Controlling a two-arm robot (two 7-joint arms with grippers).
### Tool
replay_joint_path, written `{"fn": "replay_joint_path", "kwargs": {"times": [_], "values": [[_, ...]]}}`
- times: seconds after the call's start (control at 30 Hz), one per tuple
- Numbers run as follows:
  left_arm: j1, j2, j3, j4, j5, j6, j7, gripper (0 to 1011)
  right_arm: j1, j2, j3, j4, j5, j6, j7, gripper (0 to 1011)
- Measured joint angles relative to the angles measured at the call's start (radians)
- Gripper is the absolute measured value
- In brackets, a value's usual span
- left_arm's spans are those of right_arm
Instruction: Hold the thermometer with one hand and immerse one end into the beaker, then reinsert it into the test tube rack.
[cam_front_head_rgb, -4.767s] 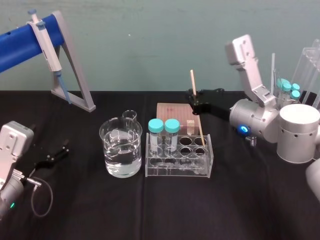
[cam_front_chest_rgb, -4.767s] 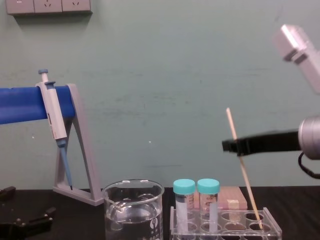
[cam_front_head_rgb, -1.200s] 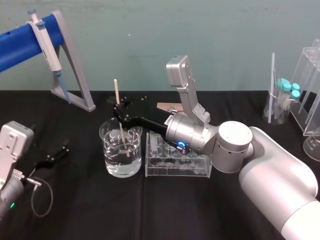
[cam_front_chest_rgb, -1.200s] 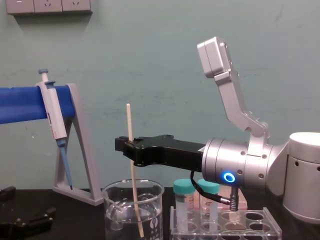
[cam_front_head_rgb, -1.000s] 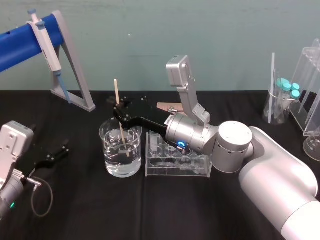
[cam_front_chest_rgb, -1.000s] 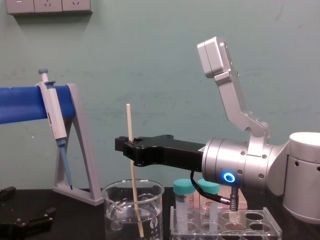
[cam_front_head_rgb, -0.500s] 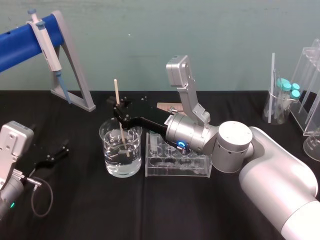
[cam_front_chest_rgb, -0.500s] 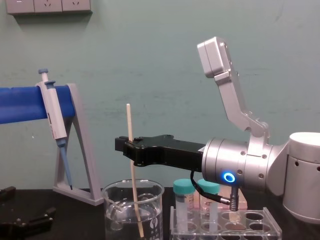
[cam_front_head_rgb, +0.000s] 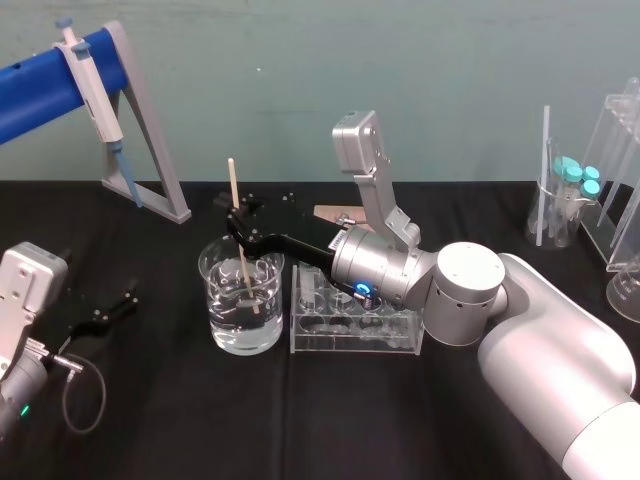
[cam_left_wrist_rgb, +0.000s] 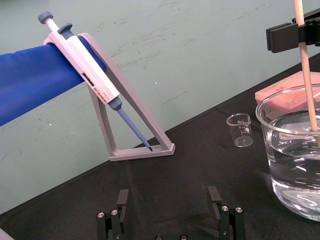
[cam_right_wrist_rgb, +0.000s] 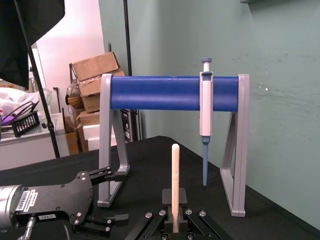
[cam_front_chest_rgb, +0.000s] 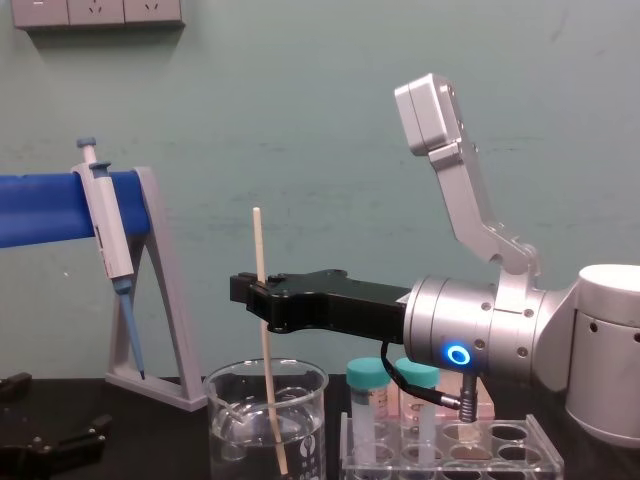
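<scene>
One thermometer (cam_front_chest_rgb: 270, 350) end sits in beaker (cam_front_chest_rgb: 228, 440).

Chest view's lower edge cuts off the beaker (cam_front_chest_rgb: 235, 432) and test tube rack (cam_front_chest_rgb: 520, 456)

The thermometer (cam_front_head_rgb: 233, 185) stands in the beaker (cam_front_head_rgb: 222, 320), left of the test tube rack (cam_front_head_rgb: 350, 335), pipette stand (cam_front_head_rgb: 150, 130) behind.
</scene>
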Motion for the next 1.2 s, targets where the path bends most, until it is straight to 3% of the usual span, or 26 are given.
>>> {"fn": "replay_joint_path", "kwargs": {"times": [1.2], "values": [[0.0, 0.0, 0.0, 0.0, 0.0, 0.0, 0.0, 1004, 0.0, 0.0, 0.0, 0.0, 0.0, 0.0, 0.0, 53]]}}
